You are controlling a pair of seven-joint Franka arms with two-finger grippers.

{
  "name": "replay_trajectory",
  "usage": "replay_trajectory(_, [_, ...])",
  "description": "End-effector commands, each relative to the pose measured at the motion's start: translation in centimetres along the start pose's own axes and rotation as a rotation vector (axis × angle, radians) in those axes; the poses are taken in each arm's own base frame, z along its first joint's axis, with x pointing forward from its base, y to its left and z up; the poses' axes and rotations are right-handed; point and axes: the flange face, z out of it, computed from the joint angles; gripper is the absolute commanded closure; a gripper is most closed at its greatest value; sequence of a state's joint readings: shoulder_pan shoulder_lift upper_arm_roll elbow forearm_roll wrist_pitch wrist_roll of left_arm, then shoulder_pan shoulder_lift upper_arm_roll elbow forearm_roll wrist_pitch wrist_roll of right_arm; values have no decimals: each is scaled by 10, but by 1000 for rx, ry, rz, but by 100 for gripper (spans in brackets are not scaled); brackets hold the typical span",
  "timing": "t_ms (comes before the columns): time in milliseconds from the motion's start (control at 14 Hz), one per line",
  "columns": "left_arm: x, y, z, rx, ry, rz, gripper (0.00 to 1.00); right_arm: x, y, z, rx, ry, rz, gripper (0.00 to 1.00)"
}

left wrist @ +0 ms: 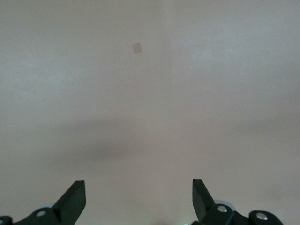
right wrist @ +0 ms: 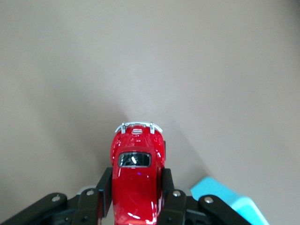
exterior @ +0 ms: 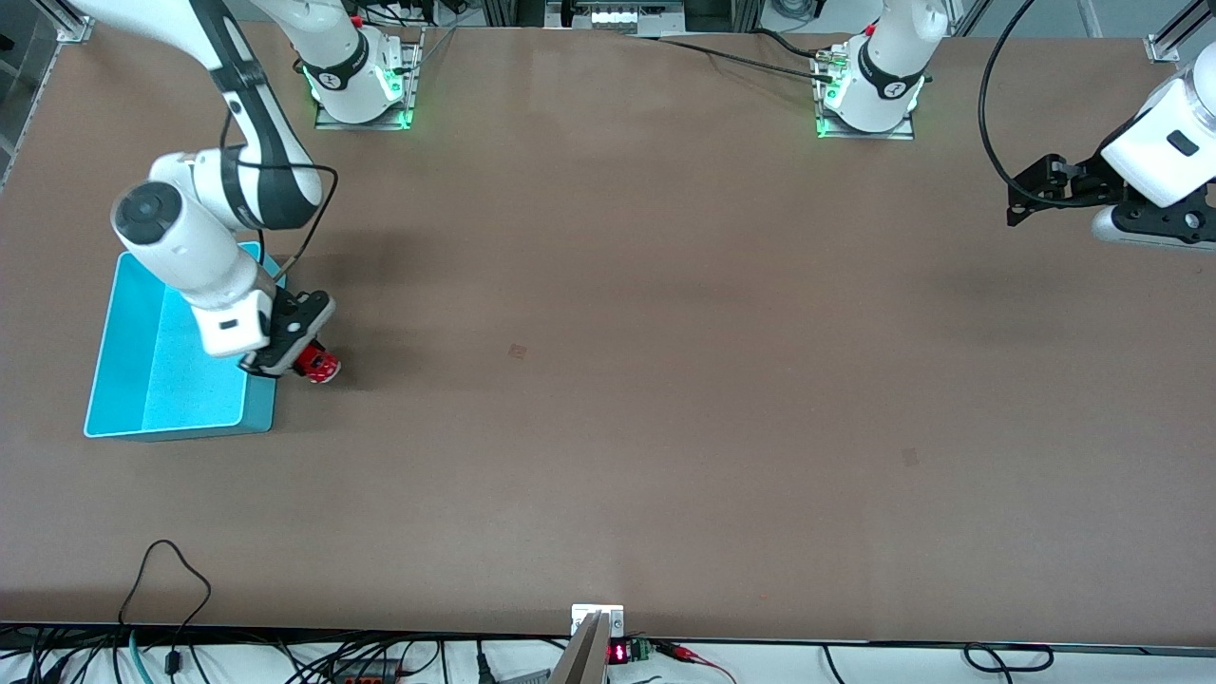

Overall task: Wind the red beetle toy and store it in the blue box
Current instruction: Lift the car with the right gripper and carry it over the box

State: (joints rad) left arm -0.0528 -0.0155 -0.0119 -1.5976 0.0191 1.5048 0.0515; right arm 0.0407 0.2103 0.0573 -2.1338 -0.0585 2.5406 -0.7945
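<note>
Right gripper (exterior: 306,358) up in the air at the right arm's end of the bench (exterior: 608,399), fingers (right wrist: 104,187) clamped on the flanks of the red beetle toy (exterior: 317,363). In the right wrist view, toy (right wrist: 136,176) held between the two black fingers, roof and dark window facing the camera, silvery bumper pointing away from the wrist over bare bench. The wheels hang well clear of the bench. In the front view, toy partly covered by the gripper, only its red end showing, just beside the blue box (exterior: 114,380).

Blue box resting on the bench under the right arm's wrist, open side up, nothing visible on the part of its floor that shows. Toy outside the box, just beside the wall that faces the middle of the bench. One pale blue corner (right wrist: 229,201) of the box visible in the right wrist view, close beside the gripper.

Left gripper (exterior: 1031,195) up in the air over the left arm's end of the bench, well apart from toy and box, waiting. Fingers (left wrist: 75,199) spread wide, holding nothing, only bare bench under them.
</note>
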Motion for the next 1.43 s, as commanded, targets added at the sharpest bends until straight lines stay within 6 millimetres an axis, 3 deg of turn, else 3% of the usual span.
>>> replay_trajectory(0, [-4,2,-6,-2,-7,3,0,-26,24,-14,-16,6,271,73])
replay_trajectory(143, [-3,4,-3,-1,-13,22,0,-50,46,-14,-22,0,387,77])
replay_trajectory(286, [-3,1,-1,0,-19,17,0,-81,60,-9,26,-35,651,80])
replay_trajectory(429, [5,-3,7,13,-23,12,0,-92,67,-11,48,-37,848,83])
replay_trajectory(500, [6,-6,7,17,-19,6,0,-108,77,-9,45,-43,901,83])
replay_trajectory(714, [7,-7,4,19,-10,2,0,-156,99,0,42,-65,978,84])
replay_trajectory(929, [9,-6,-9,22,37,8,0,-192,105,33,77,-114,985,83])
replay_trajectory(1071, [8,-5,-9,19,29,8,0,-207,104,54,99,-140,1001,83])
replay_trajectory(1357, [4,-4,-11,20,25,11,0,-213,94,90,135,-185,982,83])
